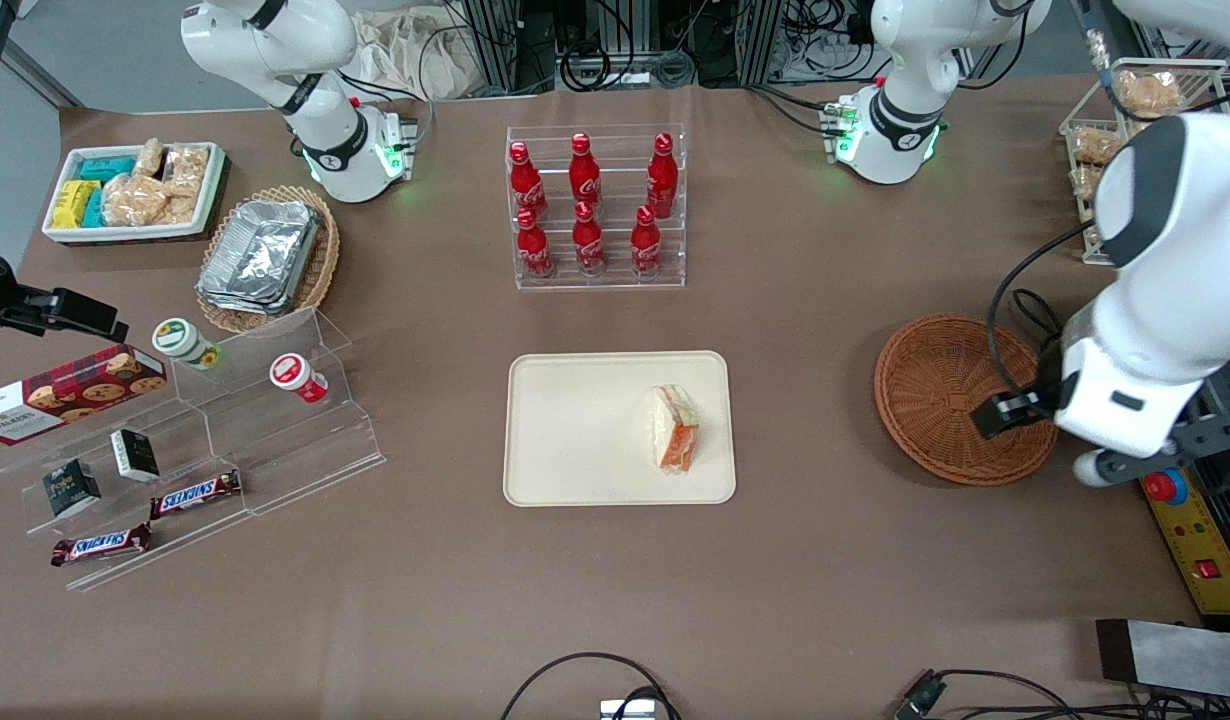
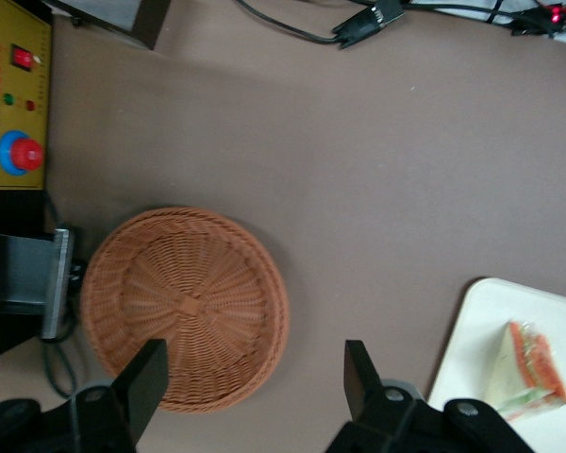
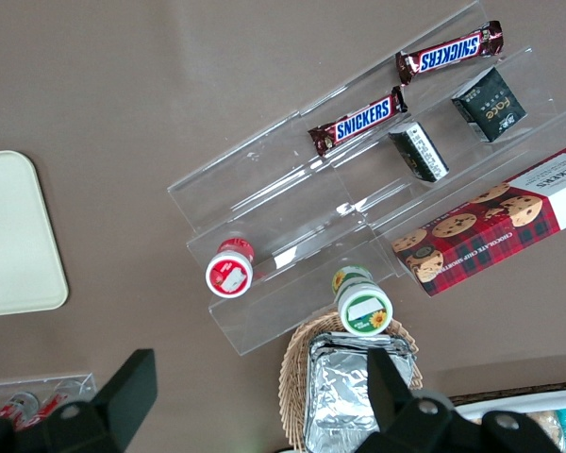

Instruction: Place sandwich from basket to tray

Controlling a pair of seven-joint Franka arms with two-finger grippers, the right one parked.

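The sandwich [image 1: 673,428], a clear-wrapped wedge with orange-red and green filling, lies on the cream-beige tray [image 1: 575,430] at its end toward the working arm. The round reddish-brown wicker basket [image 1: 940,385] stands empty beside the tray, toward the working arm's end of the table. My left gripper [image 1: 1010,410] hangs above the basket's rim, open and empty. In the left wrist view the gripper [image 2: 255,363] is spread wide over the basket [image 2: 184,302] and bare table, with the sandwich [image 2: 526,373] on the tray [image 2: 547,311] off to one side.
A rack of cola bottles [image 1: 595,205] stands farther from the camera than the tray. A yellow control box [image 1: 1185,530] lies beside the basket. An acrylic shelf [image 1: 225,440] with snacks, an oval basket of foil containers [image 1: 265,255] and a white bin [image 1: 135,190] sit toward the parked arm's end.
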